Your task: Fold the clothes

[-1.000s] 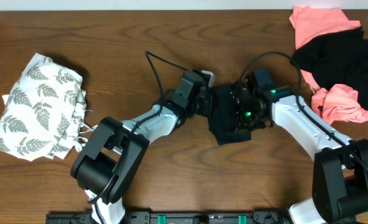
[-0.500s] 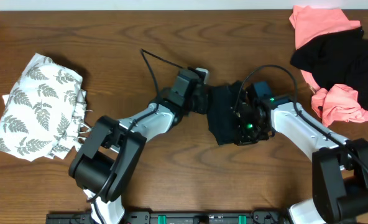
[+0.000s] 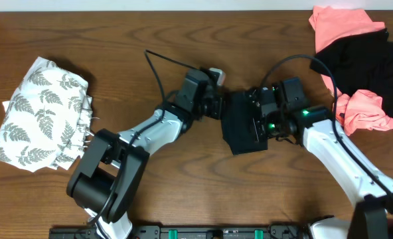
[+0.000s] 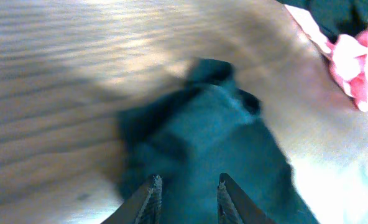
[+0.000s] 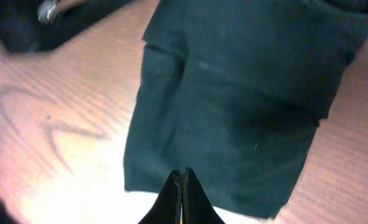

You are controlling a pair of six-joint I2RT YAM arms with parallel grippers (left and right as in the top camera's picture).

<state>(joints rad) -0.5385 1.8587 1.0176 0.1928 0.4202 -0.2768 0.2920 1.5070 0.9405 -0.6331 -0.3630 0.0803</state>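
The black shirt (image 3: 241, 126) lies in a small folded shape in the middle of the counter (image 3: 183, 192). It has not moved in the last second. The arms have.

The right gripper (image 5: 183, 180) is over the near edge of the black shirt. Its fingers are pressed together and hold nothing I can see. Its arm has risen a little above the black shirt, as if it is done patting it down.

The left gripper (image 4: 187, 190) is at the left side of the black shirt. It has slid a little toward the far edge. Its fingers stand a little apart with dark cloth behind them. I cannot tell if they pinch a fold or just hang over it.

I think this shirt is almost folded and the arms are tidying it up.

Far to the left of the black shirt sits the white leafy top (image 3: 40, 116), already folded. Far to the right, at the back, a pile of pink and black clothes (image 3: 359, 66) is still messy. So there is more to fold.
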